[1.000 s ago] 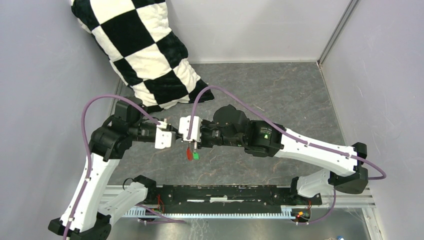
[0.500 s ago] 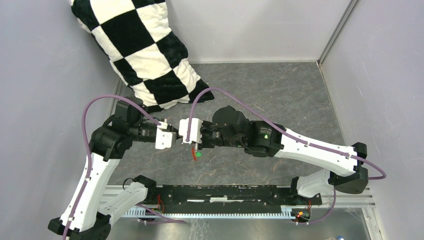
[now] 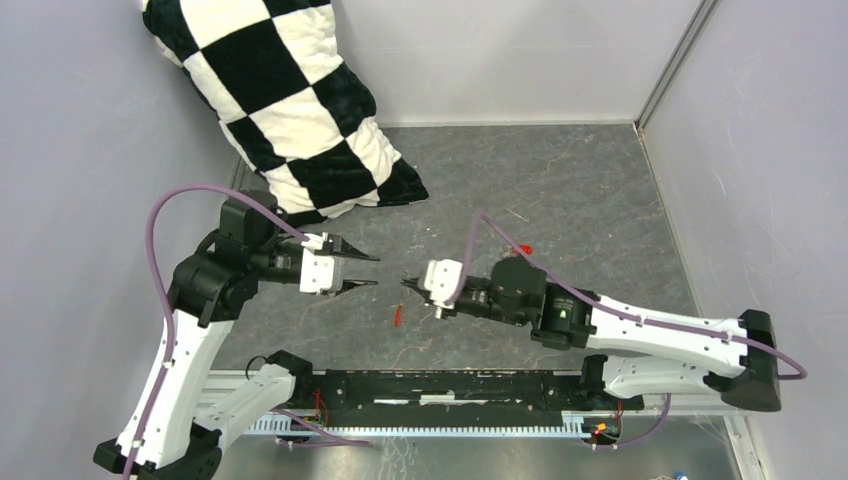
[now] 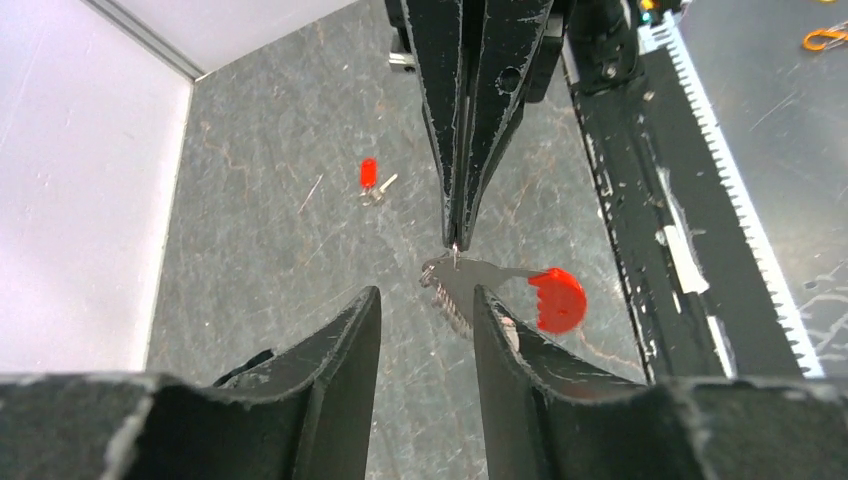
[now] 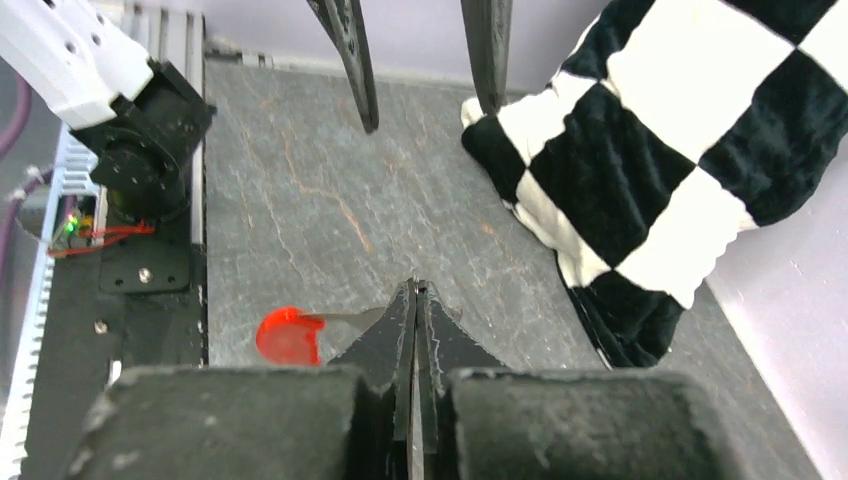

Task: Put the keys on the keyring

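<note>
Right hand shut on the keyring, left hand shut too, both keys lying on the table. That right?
Not quite. The left hand is open, its fingers spread apart, as the left wrist view shows. The right hand is shut on the keyring, but the keys don't both lie on the table: one hangs from that hand.

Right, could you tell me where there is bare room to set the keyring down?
The widest bare patch is the far right of the table, between the checkered pillow, the right wall and the red-headed key. The middle is crowded: the open left pincer faces the right pincer, shut on the keyring.
</note>
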`<act>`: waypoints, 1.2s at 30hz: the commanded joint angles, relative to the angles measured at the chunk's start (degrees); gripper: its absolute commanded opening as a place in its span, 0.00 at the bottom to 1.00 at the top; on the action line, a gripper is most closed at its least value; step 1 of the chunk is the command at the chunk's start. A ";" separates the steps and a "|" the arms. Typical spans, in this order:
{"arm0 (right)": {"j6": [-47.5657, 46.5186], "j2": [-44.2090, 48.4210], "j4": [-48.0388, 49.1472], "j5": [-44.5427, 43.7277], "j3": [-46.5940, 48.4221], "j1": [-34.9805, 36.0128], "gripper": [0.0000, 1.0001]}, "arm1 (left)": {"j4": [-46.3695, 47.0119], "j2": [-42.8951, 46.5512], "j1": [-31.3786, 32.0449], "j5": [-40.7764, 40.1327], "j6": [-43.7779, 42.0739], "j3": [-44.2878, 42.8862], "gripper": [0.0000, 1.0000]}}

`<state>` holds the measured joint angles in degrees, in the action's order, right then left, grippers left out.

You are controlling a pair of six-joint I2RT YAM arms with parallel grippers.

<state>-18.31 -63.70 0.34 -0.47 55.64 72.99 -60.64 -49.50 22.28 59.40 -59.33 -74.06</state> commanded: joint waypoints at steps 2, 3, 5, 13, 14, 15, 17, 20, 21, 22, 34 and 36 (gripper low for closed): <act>6.33 6.71 34.07 3.75 -10.94 -0.21 0.00 | 3.59 0.62 0.30 4.65 13.90 -0.48 0.46; 7.13 7.10 37.37 4.29 -12.55 -0.21 0.00 | 5.65 1.14 0.26 4.94 17.17 0.63 0.46; 8.53 7.53 42.43 4.97 -14.85 -0.21 0.00 | 9.97 2.46 0.26 5.32 23.45 3.39 0.43; 13.58 6.70 58.78 5.36 -19.53 -0.26 0.00 | 17.48 5.74 0.30 6.42 31.98 7.72 0.37; 13.97 6.23 59.42 5.91 -19.43 -0.26 0.00 | 17.82 5.58 0.29 6.54 32.69 7.71 0.37; 14.08 5.91 60.04 6.43 -19.27 -0.22 0.00 | 18.66 5.49 0.26 6.65 33.83 7.83 0.37; 14.33 5.06 60.82 7.17 -19.06 -0.22 0.00 | 20.82 5.58 0.30 6.86 36.29 8.11 0.39; 15.11 4.34 62.89 7.89 -19.25 -0.20 0.00 | 25.88 6.39 0.27 6.97 40.90 9.73 0.43; 15.29 4.03 63.19 8.23 -19.17 -0.24 0.00 | 28.77 7.02 0.26 6.92 42.78 10.94 0.44; 15.53 3.69 63.50 8.64 -18.96 -0.22 0.00 | 30.73 7.48 0.30 6.76 44.43 11.71 0.44; 17.92 -0.77 66.14 10.43 -17.08 -0.23 0.00 | 37.38 7.99 0.24 11.64 52.08 12.65 0.37; 18.13 -1.42 66.37 10.71 -16.48 -0.27 0.00 | 37.29 8.13 0.30 12.32 52.55 12.69 0.34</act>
<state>-1.45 -64.29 61.54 9.10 35.99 72.95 -26.02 -41.67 22.28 67.81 -11.07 -60.95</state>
